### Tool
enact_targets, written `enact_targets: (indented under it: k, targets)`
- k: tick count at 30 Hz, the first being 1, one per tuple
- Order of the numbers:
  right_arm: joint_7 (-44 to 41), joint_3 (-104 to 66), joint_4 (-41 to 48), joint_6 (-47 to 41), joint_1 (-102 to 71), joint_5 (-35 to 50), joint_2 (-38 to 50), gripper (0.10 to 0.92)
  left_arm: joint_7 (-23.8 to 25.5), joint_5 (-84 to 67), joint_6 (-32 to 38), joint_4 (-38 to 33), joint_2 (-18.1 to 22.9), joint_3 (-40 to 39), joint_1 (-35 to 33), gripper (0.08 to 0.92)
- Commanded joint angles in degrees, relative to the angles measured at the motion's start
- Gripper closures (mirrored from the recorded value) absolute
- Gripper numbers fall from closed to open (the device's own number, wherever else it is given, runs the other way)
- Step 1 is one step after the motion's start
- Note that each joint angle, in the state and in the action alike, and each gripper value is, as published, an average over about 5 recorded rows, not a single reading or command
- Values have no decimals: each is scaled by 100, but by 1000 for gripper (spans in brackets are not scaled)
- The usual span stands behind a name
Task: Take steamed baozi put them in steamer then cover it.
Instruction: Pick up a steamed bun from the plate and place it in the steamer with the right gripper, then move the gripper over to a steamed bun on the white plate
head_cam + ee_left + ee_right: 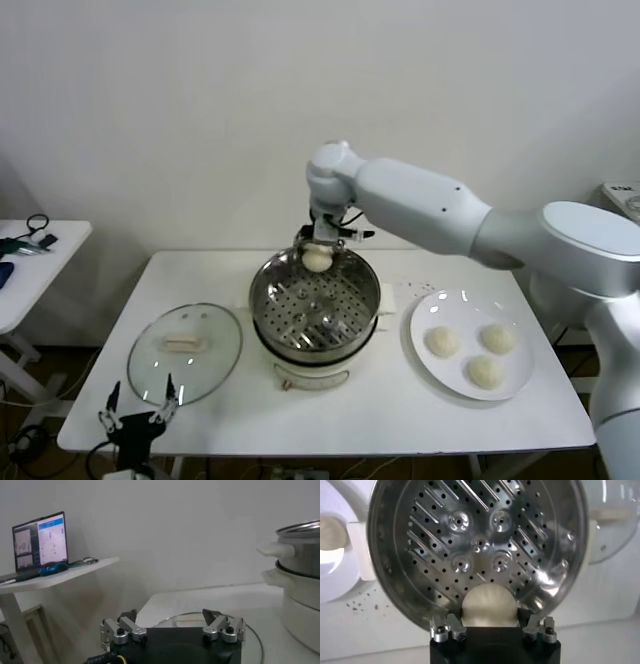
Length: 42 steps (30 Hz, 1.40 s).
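The steamer stands at the table's middle, its perforated tray empty. My right gripper is shut on one steamed baozi and holds it just above the steamer's far rim; that baozi also shows in the head view. Three more baozi lie on a white plate to the right. The cover, handle up, lies flat on the table left of the steamer. My left gripper is open and empty at the table's front left, just before the cover.
A side table with small tools stands at the far left, carrying a laptop. The steamer's side rises well to the right of my left gripper. The plate and cover flank the steamer in the right wrist view.
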<state>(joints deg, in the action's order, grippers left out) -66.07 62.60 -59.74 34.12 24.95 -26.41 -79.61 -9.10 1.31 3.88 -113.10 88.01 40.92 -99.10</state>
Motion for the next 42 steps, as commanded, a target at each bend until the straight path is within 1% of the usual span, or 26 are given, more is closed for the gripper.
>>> enact_targets:
  k: [1,9,16,19,24,28,32,35,38,42]
  targets:
    - [61,-38,121,273,-415,-747,-227,313,30,49,-59,-1,-3,-27,41,177]
    - [134,-151,443,333,-615,-978,-322,313,32,74,-49,60,-1,-11,56,177]
    - [175,-278,547,337,-739,-1157,-369,306,30,69,-18,80,11,-5,12,177]
    - [163,-262,528,303,-745,-1102,-358,279,28,70,-7,67,19,-10,-7,177]
    - [129,-293,552,296,-698,-926,-363,213,22,68,3,44,22,-2,-34,177]
    - [34,-357,474,315,-578,-747,-315,203,15,66,14,37,23,2,-60,177]
    - [-126,-345,209,266,-341,-356,-108,203,8,66,23,20,25,0,-90,177]
    - [-304,-259,-138,111,-71,105,193,202,10,70,20,-5,17,2,-115,177]
    - [-368,-41,-468,-279,295,792,618,203,23,81,27,-36,-3,-1,-144,177]
    - [-87,478,-846,-1215,859,2052,1438,203,93,65,-26,-115,-7,-78,-178,177]
